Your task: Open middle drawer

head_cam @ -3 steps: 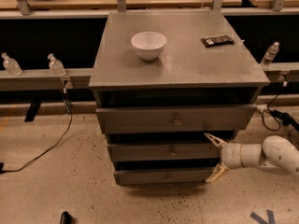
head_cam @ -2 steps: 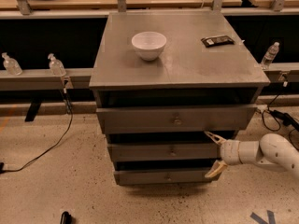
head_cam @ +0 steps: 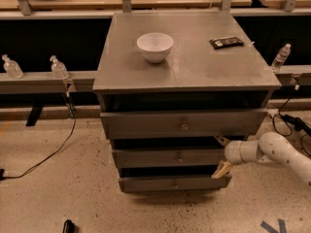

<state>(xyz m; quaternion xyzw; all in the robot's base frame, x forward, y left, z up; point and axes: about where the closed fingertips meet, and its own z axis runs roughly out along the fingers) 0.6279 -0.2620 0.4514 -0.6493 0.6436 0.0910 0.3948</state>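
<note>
A grey cabinet [head_cam: 187, 57] with three drawers stands in the middle of the camera view. The middle drawer [head_cam: 160, 158] is a long dull-grey front with a small round knob [head_cam: 179, 157] at its centre. My gripper [head_cam: 221, 154] comes in from the right on a white arm [head_cam: 279, 154]. It is open, with its two cream fingers spread at the right end of the middle drawer front: one fingertip [head_cam: 219, 140] near the drawer's top edge, the other [head_cam: 221, 171] near its bottom edge. The gripper is well to the right of the knob.
The top drawer [head_cam: 184, 124] and the bottom drawer [head_cam: 172, 183] each have a centre knob. A white bowl [head_cam: 155, 47] and a black flat packet [head_cam: 226, 42] lie on the cabinet top. Clear bottles [head_cam: 59, 68] stand on the rail behind. Cables [head_cam: 53, 149] lie on the speckled floor.
My gripper has shifted slightly left, closer against the right end of the middle drawer. The drawers have not visibly moved.
</note>
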